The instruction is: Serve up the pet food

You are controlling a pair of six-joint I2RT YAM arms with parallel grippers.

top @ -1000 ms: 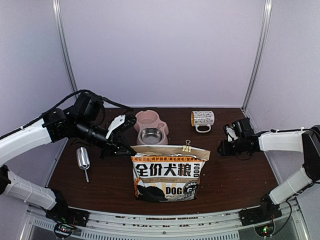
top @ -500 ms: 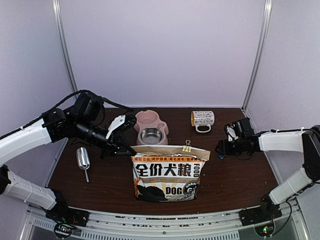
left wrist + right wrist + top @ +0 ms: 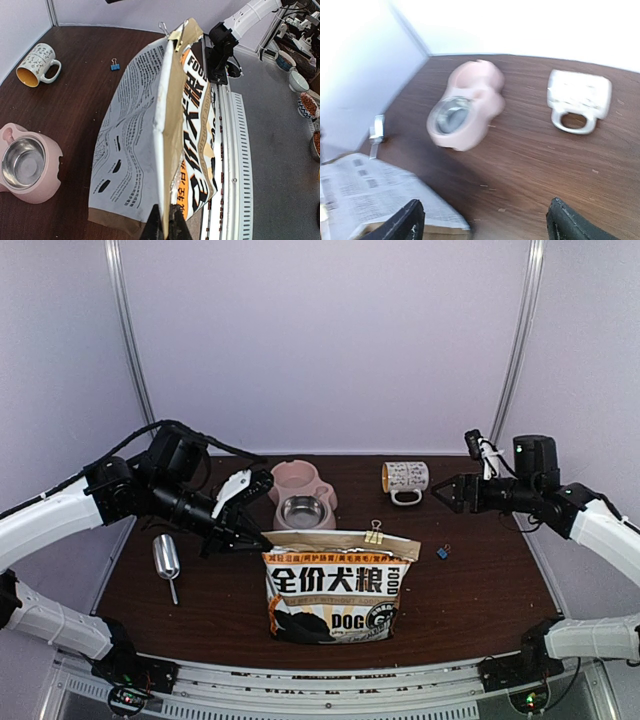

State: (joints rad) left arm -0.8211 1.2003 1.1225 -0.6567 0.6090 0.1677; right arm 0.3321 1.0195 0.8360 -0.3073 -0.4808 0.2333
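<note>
pinching the top left corner of the standing dog bag [image 3: 335, 590], the left gripper [image 3: 258, 539] has its jaws pressed together on the folded paper edge. the bag's top lies flat and closed, a metal binder clip [image 3: 374, 532] upright on its rim, so the pet food is hidden in every view. the right gripper [image 3: 485, 222] hangs above the table [image 3: 480, 590] near the mug [image 3: 406, 477], jaws spread wide, holding nothing. a small blue clip [image 3: 441, 552] lies on the wood just right of the bag. behind the bag sits the pink double bowl [image 3: 295, 476]; a metal scoop [image 3: 165, 558] lies to the bag's left.
</note>
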